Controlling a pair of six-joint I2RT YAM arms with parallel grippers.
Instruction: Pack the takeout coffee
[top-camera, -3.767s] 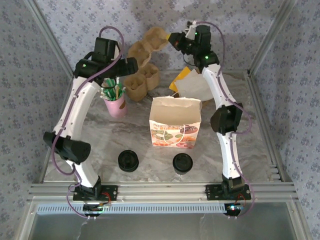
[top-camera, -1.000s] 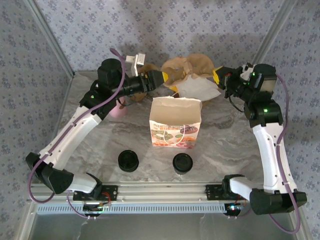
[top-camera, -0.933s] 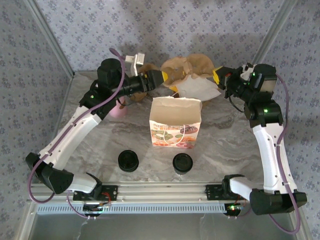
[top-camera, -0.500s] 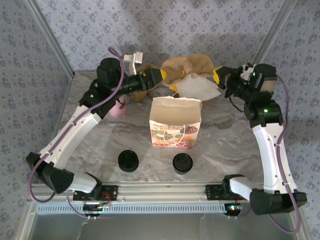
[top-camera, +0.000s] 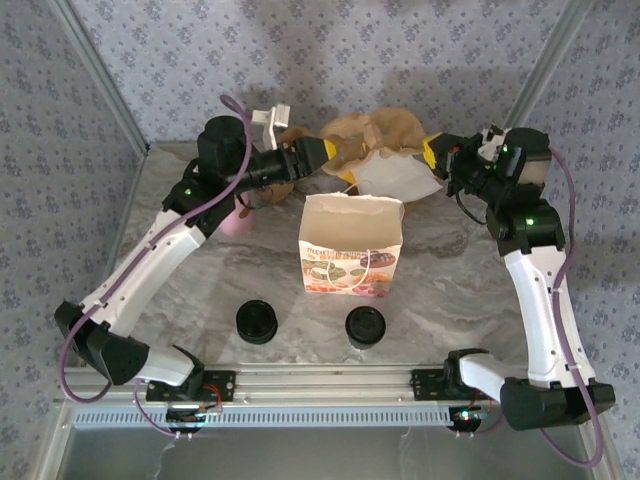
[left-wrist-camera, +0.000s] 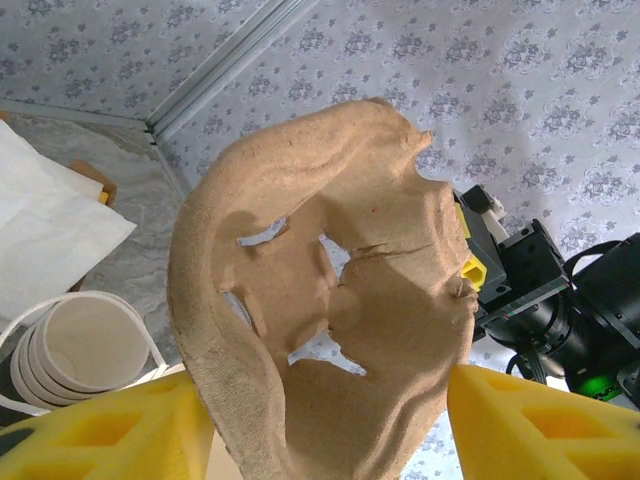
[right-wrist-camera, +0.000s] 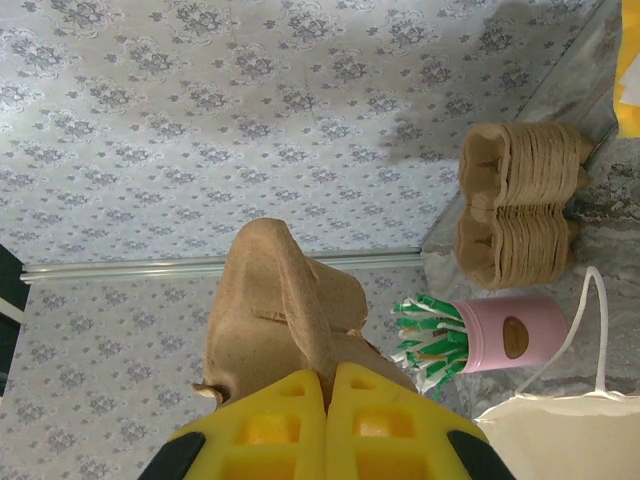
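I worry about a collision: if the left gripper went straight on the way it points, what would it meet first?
The left gripper would first meet the carrier, which sits between its fingers. Straight beyond lies the right gripper, pinching the carrier's far edge, though depth there is unclear.

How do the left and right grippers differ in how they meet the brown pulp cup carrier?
The left gripper has fingers wide apart, flanking the pulp carrier, contact unclear; the right gripper is shut, pinching a thin edge of it. From above, the left points in from the left, the right from the right. Both have yellow fingers and meet the same carrier.
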